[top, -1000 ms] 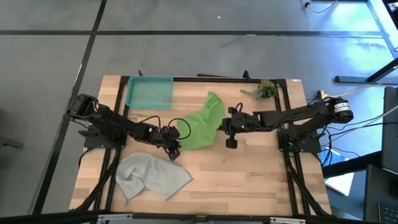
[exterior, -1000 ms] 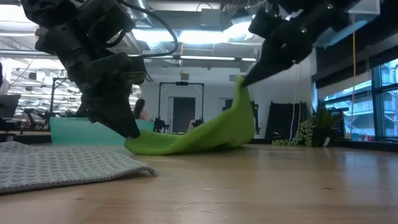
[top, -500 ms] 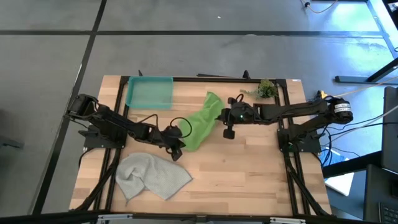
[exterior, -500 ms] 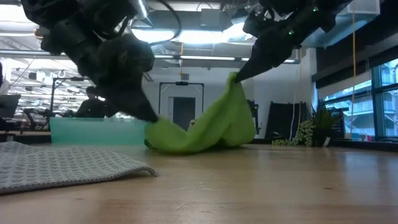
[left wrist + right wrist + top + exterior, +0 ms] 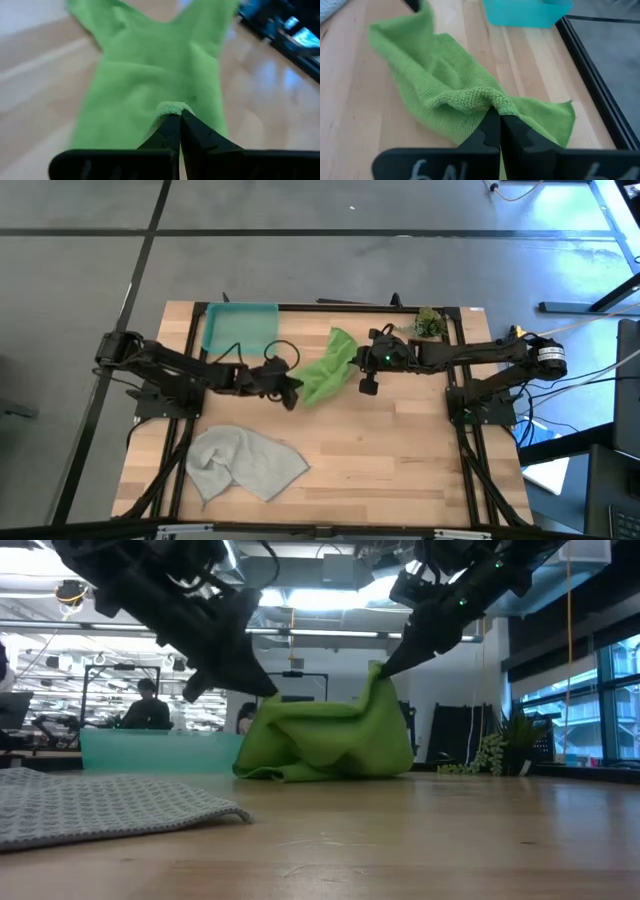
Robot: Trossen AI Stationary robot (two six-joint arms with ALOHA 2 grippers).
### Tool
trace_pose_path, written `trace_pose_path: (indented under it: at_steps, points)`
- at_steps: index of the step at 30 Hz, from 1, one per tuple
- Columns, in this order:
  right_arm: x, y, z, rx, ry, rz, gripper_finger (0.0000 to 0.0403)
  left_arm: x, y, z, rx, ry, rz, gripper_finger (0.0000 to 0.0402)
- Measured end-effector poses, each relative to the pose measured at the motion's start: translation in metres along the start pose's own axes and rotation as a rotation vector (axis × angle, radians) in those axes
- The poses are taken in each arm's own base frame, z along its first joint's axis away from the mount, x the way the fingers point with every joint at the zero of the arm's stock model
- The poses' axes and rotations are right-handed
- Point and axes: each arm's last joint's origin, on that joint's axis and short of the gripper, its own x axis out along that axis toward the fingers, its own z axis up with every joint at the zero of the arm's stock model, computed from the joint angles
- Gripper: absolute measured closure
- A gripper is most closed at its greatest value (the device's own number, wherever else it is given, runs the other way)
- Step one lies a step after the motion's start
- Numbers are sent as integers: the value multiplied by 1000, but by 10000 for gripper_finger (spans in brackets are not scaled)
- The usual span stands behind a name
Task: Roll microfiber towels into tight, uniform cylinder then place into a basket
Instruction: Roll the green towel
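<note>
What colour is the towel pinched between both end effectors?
Bright lime green: the soft microfiber towel shows best in the right wrist view.

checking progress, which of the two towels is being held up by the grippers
The lime green towel, pinched by the left gripper and the right gripper; the grey towel lies untouched nearer the table's front.

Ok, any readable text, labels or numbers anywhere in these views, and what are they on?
"6A": pale handwritten marks on the right claw body, right wrist view; a further mark at the picture's edge is cut off.
Nothing legible on the lime green towel, grey towel, teal basket or left claw.
Room background, low view: no text legible.
</note>
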Motion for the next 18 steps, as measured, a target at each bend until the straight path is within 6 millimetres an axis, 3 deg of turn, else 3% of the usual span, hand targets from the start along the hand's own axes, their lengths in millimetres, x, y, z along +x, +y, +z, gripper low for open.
trace_pose_path:
  at_steps: [8,18]
  points:
    - [0,0,-1,-2,11,2,403,13,34,11,-24,21,171,401]
    - [0,0,-1,-2,13,3,403,14,39,14,15,40,165,370]
